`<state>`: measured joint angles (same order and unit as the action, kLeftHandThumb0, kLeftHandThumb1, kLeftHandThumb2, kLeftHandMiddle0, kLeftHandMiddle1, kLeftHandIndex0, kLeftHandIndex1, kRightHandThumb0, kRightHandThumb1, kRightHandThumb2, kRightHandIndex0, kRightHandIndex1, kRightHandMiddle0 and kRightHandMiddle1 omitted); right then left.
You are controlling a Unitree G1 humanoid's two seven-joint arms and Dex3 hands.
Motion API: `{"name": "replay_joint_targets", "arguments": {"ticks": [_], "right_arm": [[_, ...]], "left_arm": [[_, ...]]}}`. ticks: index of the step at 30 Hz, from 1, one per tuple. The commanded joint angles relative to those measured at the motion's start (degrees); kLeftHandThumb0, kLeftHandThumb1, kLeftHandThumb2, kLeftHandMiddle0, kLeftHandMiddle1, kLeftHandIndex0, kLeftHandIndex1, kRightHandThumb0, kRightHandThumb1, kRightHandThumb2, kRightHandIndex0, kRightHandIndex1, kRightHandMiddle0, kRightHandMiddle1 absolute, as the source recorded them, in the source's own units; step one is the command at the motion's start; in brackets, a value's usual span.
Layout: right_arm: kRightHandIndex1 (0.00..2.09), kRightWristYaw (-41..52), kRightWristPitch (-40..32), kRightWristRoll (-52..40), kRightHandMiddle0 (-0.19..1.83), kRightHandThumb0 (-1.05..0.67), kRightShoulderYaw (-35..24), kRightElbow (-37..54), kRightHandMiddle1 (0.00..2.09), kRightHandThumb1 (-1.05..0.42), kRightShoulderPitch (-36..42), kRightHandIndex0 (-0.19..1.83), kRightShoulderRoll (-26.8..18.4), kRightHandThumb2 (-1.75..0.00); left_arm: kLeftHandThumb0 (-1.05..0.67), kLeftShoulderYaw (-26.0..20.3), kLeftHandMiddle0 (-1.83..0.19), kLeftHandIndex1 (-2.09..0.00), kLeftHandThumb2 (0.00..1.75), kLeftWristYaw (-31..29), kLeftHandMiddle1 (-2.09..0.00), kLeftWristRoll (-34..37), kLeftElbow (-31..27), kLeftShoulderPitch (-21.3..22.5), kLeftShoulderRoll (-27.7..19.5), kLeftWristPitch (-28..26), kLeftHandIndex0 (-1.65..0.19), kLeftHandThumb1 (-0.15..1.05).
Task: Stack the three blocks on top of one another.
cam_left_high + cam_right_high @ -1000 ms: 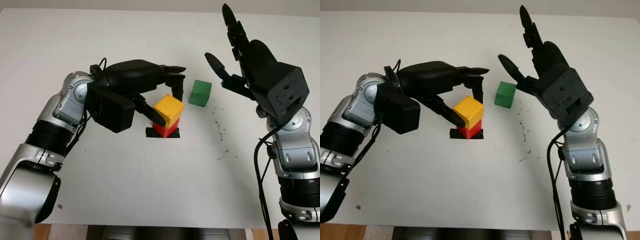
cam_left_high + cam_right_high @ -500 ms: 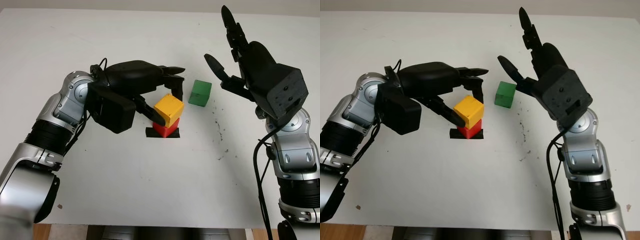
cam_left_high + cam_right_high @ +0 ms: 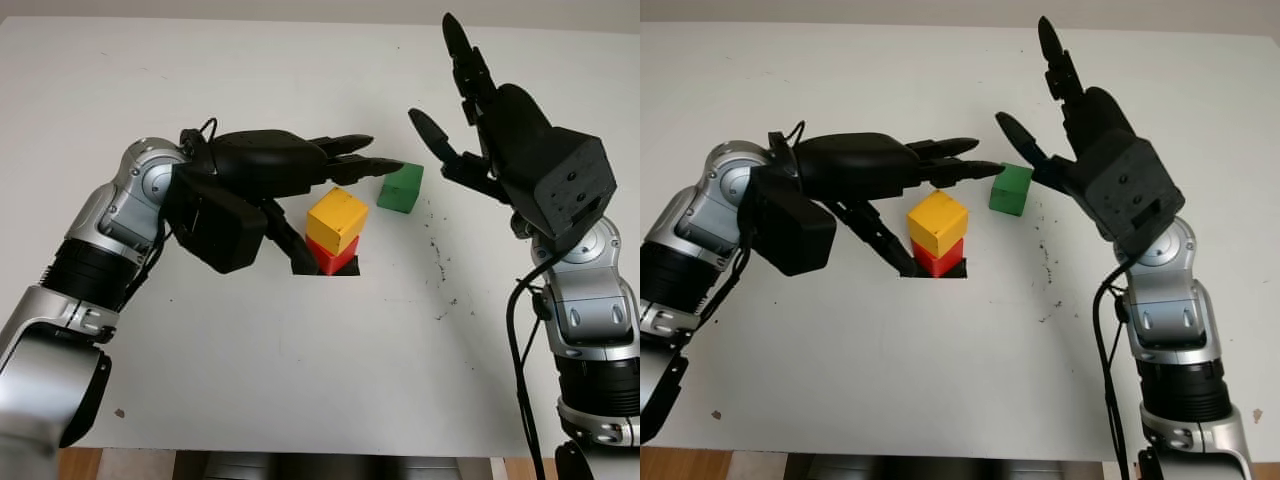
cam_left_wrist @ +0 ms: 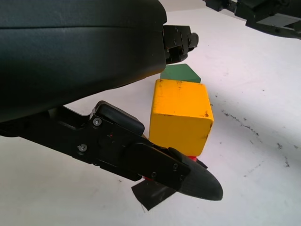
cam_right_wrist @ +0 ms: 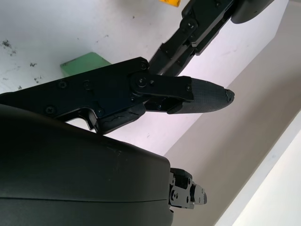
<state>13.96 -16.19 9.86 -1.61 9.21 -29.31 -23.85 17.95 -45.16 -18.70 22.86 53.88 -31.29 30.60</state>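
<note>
The yellow block [image 3: 337, 221] is sitting on the red block [image 3: 332, 258] at the middle of the white counter [image 3: 300, 380], slightly twisted, so the left hand [image 3: 940, 205] should be backing away level without brushing it. That hand is open around the pair, holding nothing. The right hand [image 3: 455, 120] is hovering open just beside the green block [image 3: 401, 187], which is lying right of and beyond the stack.

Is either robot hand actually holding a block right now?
No. The left hand is open around the yellow block; the right hand is open above the green block.
</note>
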Motion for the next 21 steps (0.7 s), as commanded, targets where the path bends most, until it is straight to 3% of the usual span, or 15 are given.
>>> {"name": "replay_joint_targets", "arguments": {"ticks": [1, 3, 5, 6, 10, 12, 16, 21], "right_arm": [[0.04, 0.23, -0.11, -0.73, -0.09, -0.7, -0.71, 1.33, 0.0, -1.05, 0.74, -0.16, -0.05, -0.49], [0.04, -0.1, -0.55, -1.16, -0.1, -0.7, -0.96, 1.49, 0.01, -1.05, 0.83, -0.16, 0.22, -0.48], [0.04, -0.49, -1.19, -1.36, -0.1, -0.7, -1.21, 1.7, 0.01, -1.05, 0.88, -0.18, 0.34, -0.46], [0.03, -0.61, -1.36, -1.41, -0.1, -0.71, -1.33, 1.74, 0.01, -1.05, 0.91, -0.18, 0.34, -0.44], [0.03, -1.28, 0.08, -2.15, -0.11, -0.71, -2.73, -0.19, 0.01, -1.05, 0.31, -0.19, 0.14, -0.33], [0.04, -1.92, 0.47, -1.62, -0.11, -0.69, -3.24, -1.27, 0.01, -1.04, -0.33, -0.18, -0.57, -0.17], [0.06, -2.39, 1.43, -0.09, -0.08, -0.69, -3.37, -3.08, 0.03, -1.02, -1.34, -0.14, -2.2, -0.08], [0.07, -2.35, 3.95, 2.99, -0.06, -0.68, -2.5, -6.91, 0.04, -0.99, -2.87, -0.11, -4.95, -0.05]], "left_arm": [[-0.94, -0.97, 0.19, 0.0, 0.04, -1.19, 0.0, 1.86, -1.87, -1.1, -0.82, -1.76, 0.19, 0.92], [-1.0, -3.16, 0.19, 0.0, 0.04, -3.01, 0.0, 6.13, -4.05, -2.7, -1.16, -7.41, 0.19, 0.91], [-1.03, -6.83, 0.19, 0.0, 0.16, -2.87, 0.0, 11.68, -6.0, -5.2, -0.81, -13.06, 0.19, 1.01], [-0.98, -8.47, 0.19, 0.0, 0.37, -2.19, 0.0, 13.9, -6.84, -6.37, -0.53, -15.19, 0.19, 1.03], [-0.92, -16.56, 0.19, 0.0, 0.63, 7.4, 0.0, 20.06, -9.27, -11.78, 2.88, -20.68, 0.19, 1.05], [-0.9, -20.54, 0.19, 0.0, 0.65, 13.48, 0.0, 23.14, -9.82, -14.07, 5.63, -24.13, 0.19, 1.05], [-0.88, -23.39, 0.19, 0.0, 0.64, 21.2, 0.0, 23.76, -10.82, -16.37, 8.12, -26.29, 0.19, 1.05], [-0.8, -26.16, 0.19, 0.0, 0.64, 24.41, 0.0, 26.47, -9.6, -18.53, 9.95, -26.47, 0.19, 1.05]]}}
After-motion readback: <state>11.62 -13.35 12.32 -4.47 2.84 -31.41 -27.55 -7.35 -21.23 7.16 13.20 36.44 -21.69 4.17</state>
